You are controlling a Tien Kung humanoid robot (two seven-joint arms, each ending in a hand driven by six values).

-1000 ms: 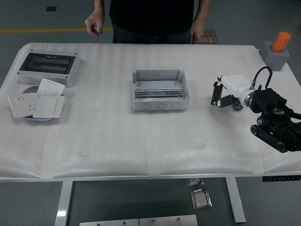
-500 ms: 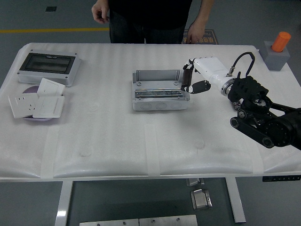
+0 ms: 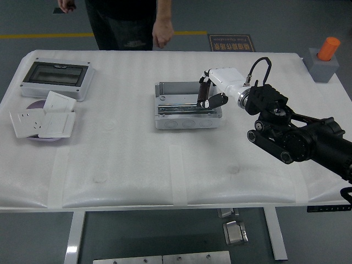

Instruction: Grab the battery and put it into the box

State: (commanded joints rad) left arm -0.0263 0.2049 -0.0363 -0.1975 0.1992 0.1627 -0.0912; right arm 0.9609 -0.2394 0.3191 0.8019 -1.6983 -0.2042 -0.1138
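Now the dark fingers [image 3: 207, 94] of the right hand [image 3: 215, 93] curl around a small dark piece, the battery [image 3: 203, 93] as best I can judge, held upright just over the right end of the box [image 3: 187, 104]. The white hand shell sits behind it, the black arm runs off to the lower right edge, and a cable loops above the wrist.

The step in hand looks like the drop into the box. To do it well, I'd say the hand wants to keep the battery where it is, so it clears the right wall and hangs over the open inside, then come down low before the fingers let go. A metal rail lies across the box floor, so a low, gentle release should keep the battery from bouncing or tipping out. Letting go right at the wall risks it catching the rim.

Hard to make out: the battery is nearly the same dark tone as the fingers, so where one ends and the other begins is unclear, and I can't tell how many fingers press on it. Whether its lower end touches the box rim is also uncertain. The left hand is not in view. At the far side a person [image 3: 124, 22] stands, cut off by the top edge, one hand [image 3: 160, 39] hanging free above the table [image 3: 126, 159].
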